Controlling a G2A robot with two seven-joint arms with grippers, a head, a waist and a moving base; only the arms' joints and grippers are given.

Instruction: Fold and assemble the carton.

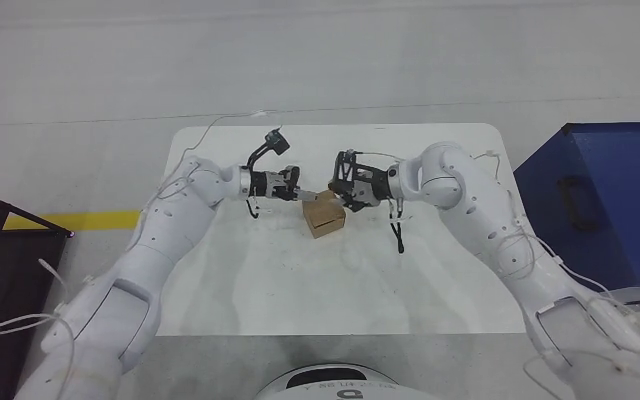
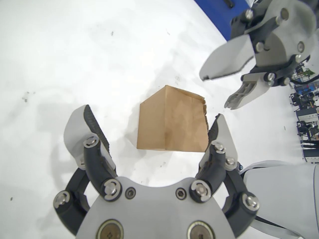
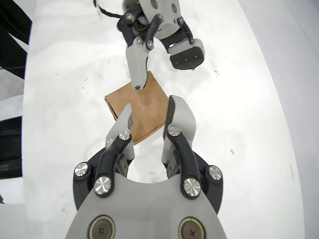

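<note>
A small brown carton [image 1: 325,214] stands as a closed-looking box in the middle of the white table [image 1: 280,290]. In the left wrist view the carton [image 2: 172,123] lies between and below the wide-spread fingers of my open left gripper [image 2: 153,115]; one finger [image 2: 219,130] sits close to the carton's ragged corner. My right gripper [image 2: 215,91] hangs half open and closing just beyond it, apart from the cardboard. In the right wrist view the carton [image 3: 149,95] is under my closing right gripper [image 3: 150,104], and the left gripper [image 3: 162,74] faces it with one fingertip at the carton's far edge.
A blue bin [image 1: 590,185] stands off the table's right side. A black cable [image 1: 398,238] hangs from the right arm. A dark rack [image 1: 20,260] is at the left. The front half of the table is bare.
</note>
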